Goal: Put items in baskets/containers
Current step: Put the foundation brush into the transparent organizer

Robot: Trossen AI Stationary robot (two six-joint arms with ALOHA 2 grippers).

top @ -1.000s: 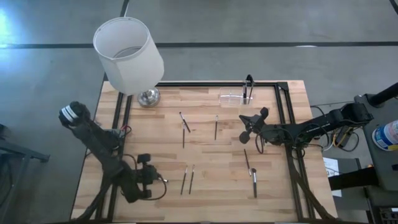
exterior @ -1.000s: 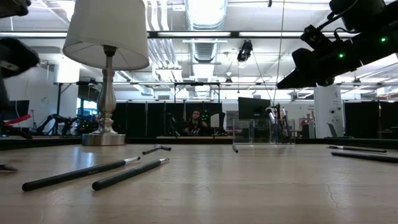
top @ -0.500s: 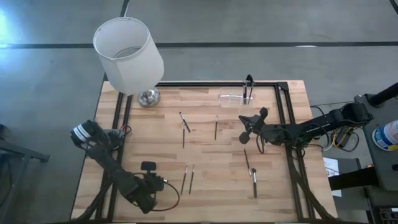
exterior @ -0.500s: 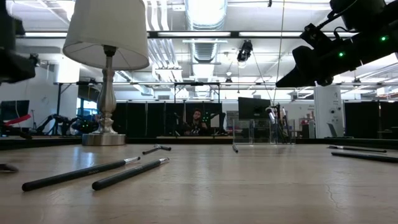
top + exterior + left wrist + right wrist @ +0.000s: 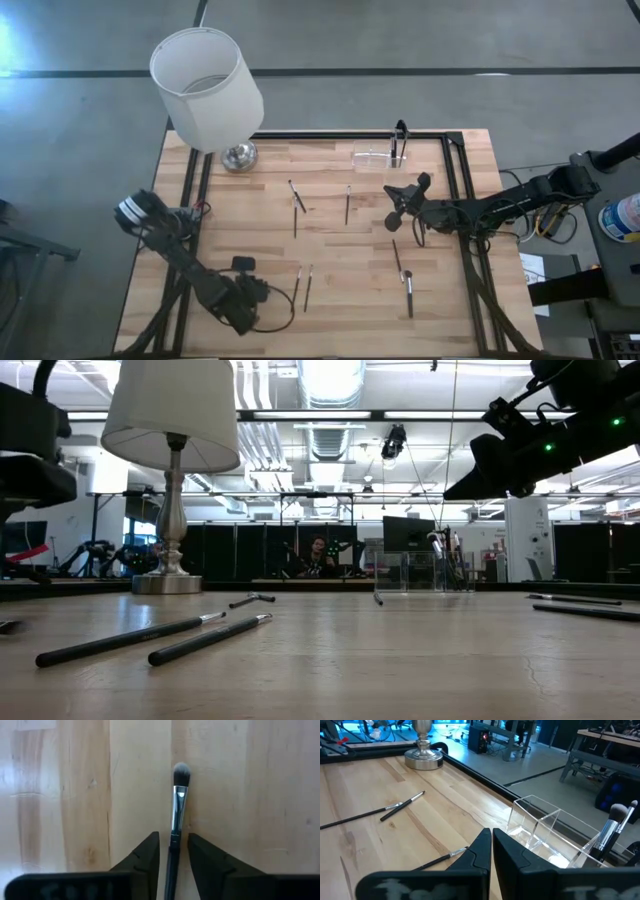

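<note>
Several thin dark brushes lie flat on the wooden table (image 5: pixel 240 215). A pair (image 5: pixel 302 289) lies near the near edge and shows in the low view (image 5: pixel 170 639). My left gripper (image 5: pixel 256 293) is open and low beside that pair. In its wrist view its fingers (image 5: pixel 173 837) stand on either side of one brush's handle (image 5: pixel 176 820) without touching it. My right gripper (image 5: pixel 400 205) is shut and empty, hovering above the table (image 5: pixel 491 832). The clear holder (image 5: pixel 378 156) (image 5: pixel 540 827) stands at the far edge with brushes (image 5: pixel 400 138) upright in it.
A lamp with a big white shade (image 5: pixel 205 88) and a metal foot (image 5: pixel 238 157) stands at the far left corner. Loose brushes (image 5: pixel 402 272) lie mid-table (image 5: pixel 297 197) (image 5: pixel 347 204) and near the right arm. A black frame (image 5: pixel 455 180) borders the table.
My left arm has swung in and carried its gripper a little toward the table's right, up to the pair of brushes near the near edge. The right arm and the brushes have kept still.
</note>
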